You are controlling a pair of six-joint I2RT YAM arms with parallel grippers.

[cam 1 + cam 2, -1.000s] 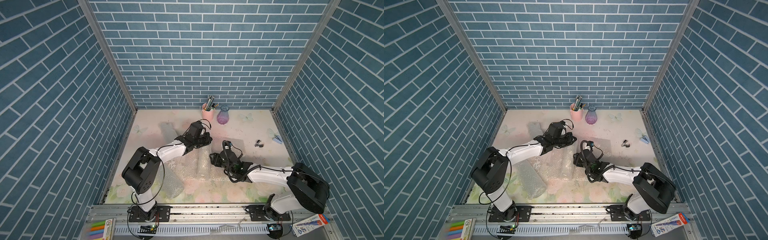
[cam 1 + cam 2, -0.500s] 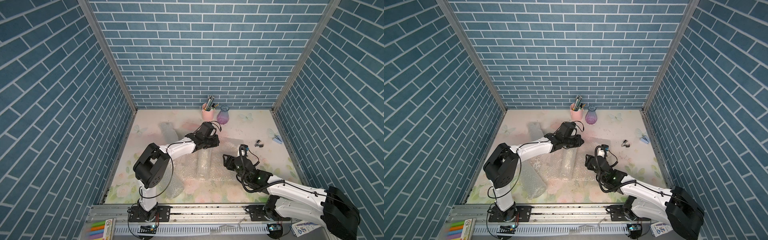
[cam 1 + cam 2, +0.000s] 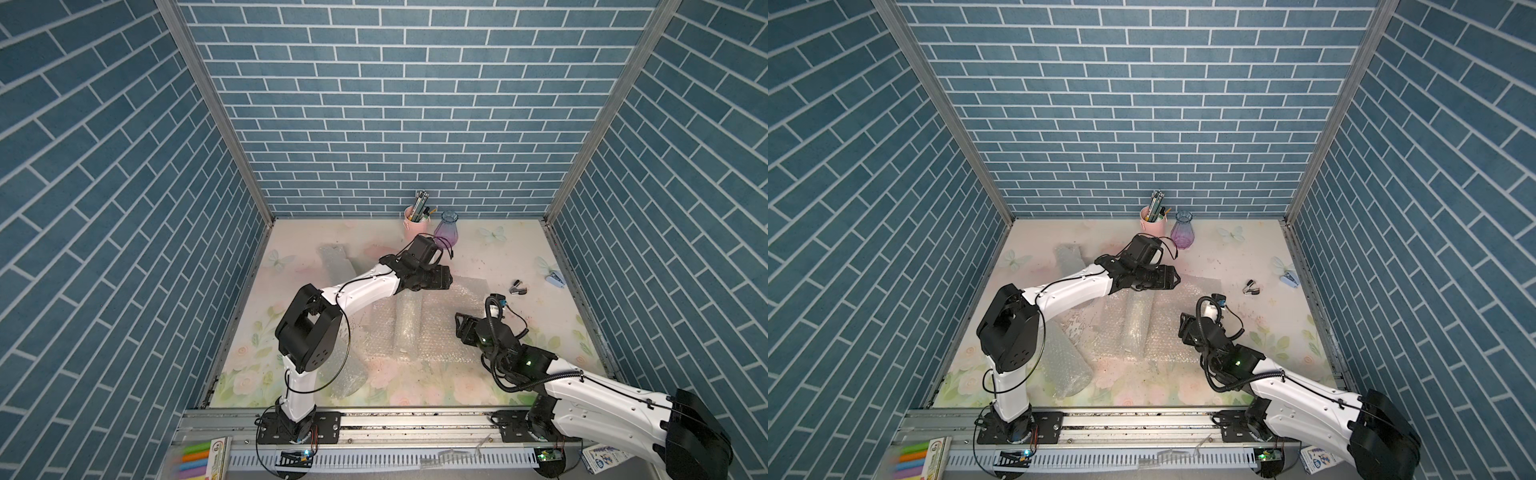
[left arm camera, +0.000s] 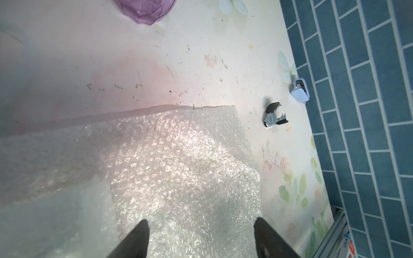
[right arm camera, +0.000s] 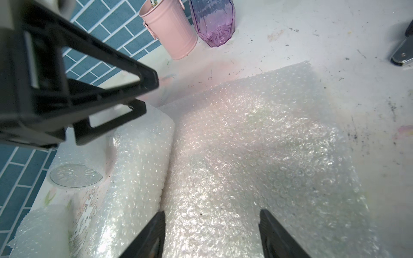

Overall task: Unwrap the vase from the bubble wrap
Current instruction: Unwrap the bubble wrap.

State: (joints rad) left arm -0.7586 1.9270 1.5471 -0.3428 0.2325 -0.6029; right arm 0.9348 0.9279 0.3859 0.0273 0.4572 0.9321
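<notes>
Purple vase (image 3: 446, 232), one; bubble wrap (image 3: 432, 328), three separate pieces.

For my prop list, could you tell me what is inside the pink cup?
Pens or pencils stand in the pink cup, poking above its rim; their lower parts and the cup's bottom are hidden by its wall.

Teal-blue walls (image 3: 395, 124) in a brick pattern with white grout lines stand over a cream tabletop (image 3: 505, 259). It is printed with pale pink roses, green leaves and light-blue butterflies, and flecked with dark scuffs. The bubble wrap (image 3: 440, 332) is clear to whitish, stippled with tiny glinting bubbles. The faceted vase (image 3: 446, 233) shades from purple at the base to grey-blue at the neck. The pencil cup (image 3: 415, 227) is pastel pink. The robot arms (image 3: 365, 291) are white with black joints, and the staple remover (image 3: 518, 287) is black and silver.
</notes>
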